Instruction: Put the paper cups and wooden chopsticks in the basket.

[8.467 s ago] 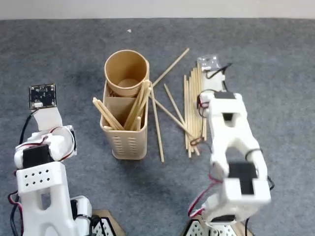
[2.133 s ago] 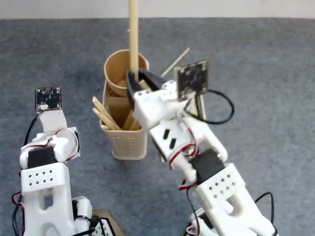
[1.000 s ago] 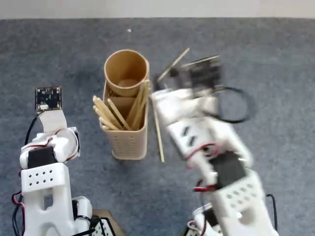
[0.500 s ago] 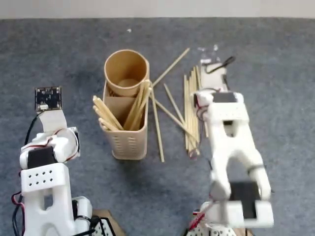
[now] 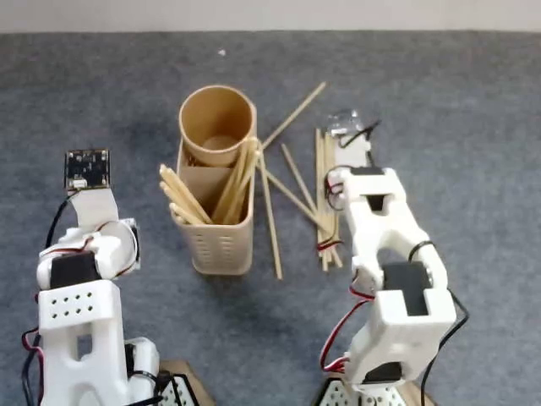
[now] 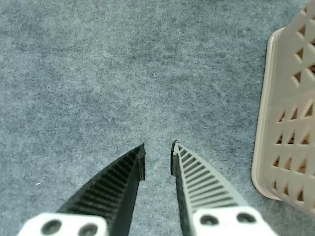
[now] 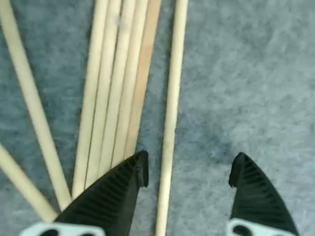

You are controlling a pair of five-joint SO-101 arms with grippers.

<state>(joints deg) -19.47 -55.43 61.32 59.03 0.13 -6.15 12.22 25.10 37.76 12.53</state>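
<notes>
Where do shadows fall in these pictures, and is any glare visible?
High view: a soft shadow on the carpet beside the basket, no glare. Right wrist view: a dim patch on the carpet inside the open right gripper, next to the wooden chopsticks. Left wrist view: even light.

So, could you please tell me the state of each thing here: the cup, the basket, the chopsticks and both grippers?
basket: upright, partly filled.
paper cup: upright, mouth up, standing inside the basket.
chopsticks in basket: leaning, ends sticking out.
loose chopsticks: lying flat outside the basket, not yet put in.
left gripper: open a little, empty, beside the basket.
right gripper: open, empty, over the loose chopsticks.
</notes>
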